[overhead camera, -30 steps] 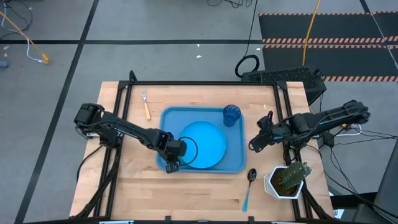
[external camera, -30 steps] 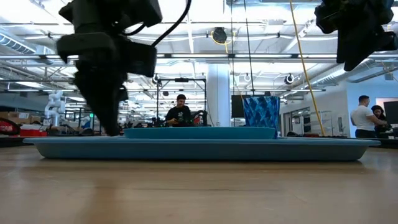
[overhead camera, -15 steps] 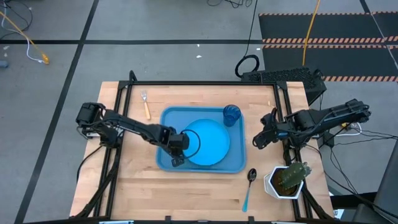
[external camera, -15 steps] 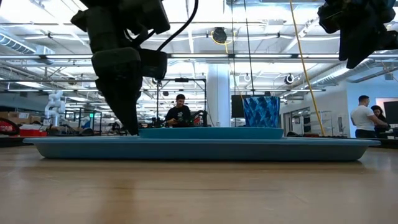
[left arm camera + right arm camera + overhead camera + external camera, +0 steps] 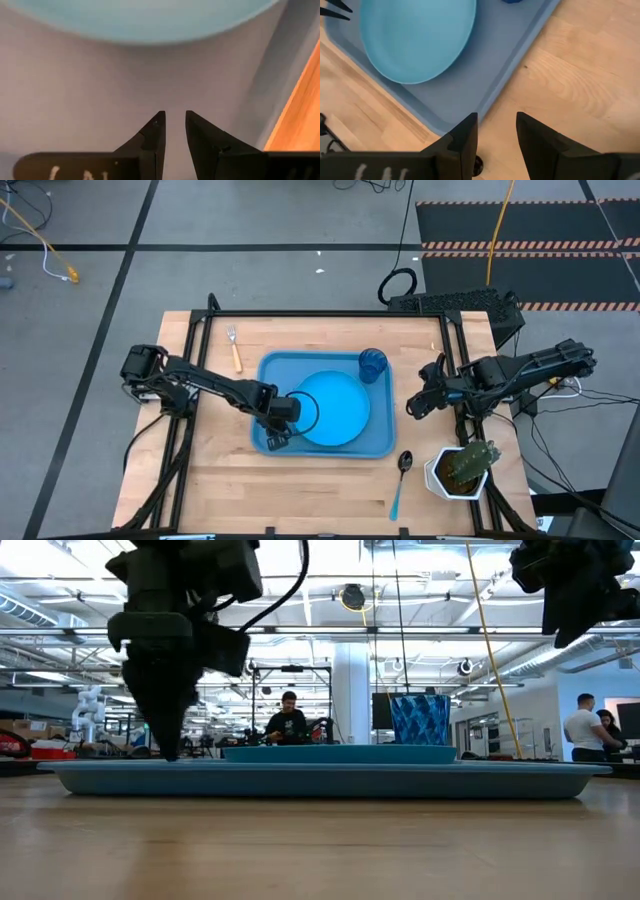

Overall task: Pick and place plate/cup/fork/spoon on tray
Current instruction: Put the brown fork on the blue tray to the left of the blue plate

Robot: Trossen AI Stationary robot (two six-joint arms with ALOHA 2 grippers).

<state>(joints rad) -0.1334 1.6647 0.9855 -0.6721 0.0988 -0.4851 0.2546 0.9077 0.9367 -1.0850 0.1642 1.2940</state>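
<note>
Wooden table [image 5: 210,480] nearest the viewer is carrying the spoon [image 5: 401,477], lying beside a potted cactus [image 5: 464,468] and waiting to be picked. Farther in, the left gripper [image 5: 277,438] is hovering over the tray [image 5: 382,442] floor, its fingers [image 5: 154,132] nearly together and holding nothing (the plate [image 5: 335,408] is lying beside them). The right gripper [image 5: 413,405] is waiting with fingers spread, empty. Farthest, the cup [image 5: 372,365] is standing in the tray corner; the fork [image 5: 234,347] is lying outside.

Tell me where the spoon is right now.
In the high view the spoon lies on the bare table, off the tray, just past its near right corner and beside the cactus pot.
</note>
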